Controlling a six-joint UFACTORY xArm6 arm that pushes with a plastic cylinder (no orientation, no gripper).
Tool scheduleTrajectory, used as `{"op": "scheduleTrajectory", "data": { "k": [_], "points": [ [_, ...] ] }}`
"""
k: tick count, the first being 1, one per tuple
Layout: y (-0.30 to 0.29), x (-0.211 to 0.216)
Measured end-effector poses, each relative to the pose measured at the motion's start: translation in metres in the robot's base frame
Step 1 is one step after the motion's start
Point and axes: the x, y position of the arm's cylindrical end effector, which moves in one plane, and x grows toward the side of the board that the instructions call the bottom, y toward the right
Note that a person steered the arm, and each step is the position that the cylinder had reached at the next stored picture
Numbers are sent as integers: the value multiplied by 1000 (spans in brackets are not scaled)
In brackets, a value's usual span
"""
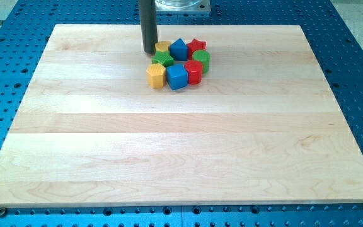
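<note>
my tip [149,52] sits just left of the yellow block [162,46].

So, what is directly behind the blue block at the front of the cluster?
Behind the front blue block sit the green star-like block and another blue block. The green block's lower part is partly hidden. My tip stands further back-left, beside a yellow block.
</note>
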Motion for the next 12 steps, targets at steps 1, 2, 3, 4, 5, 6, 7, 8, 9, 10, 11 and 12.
{"op": "scheduleTrajectory", "data": {
  "k": [1,2,3,4,5,6,7,8,9,10,11,12],
  "points": [
    [0,-30],
    [36,-78],
    [64,-65],
    [137,-35],
    [214,5],
    [151,80],
    [89,82],
    [147,106],
    [101,135],
    [-49,160],
    [-83,146],
    [-70,86]
  ]
}}
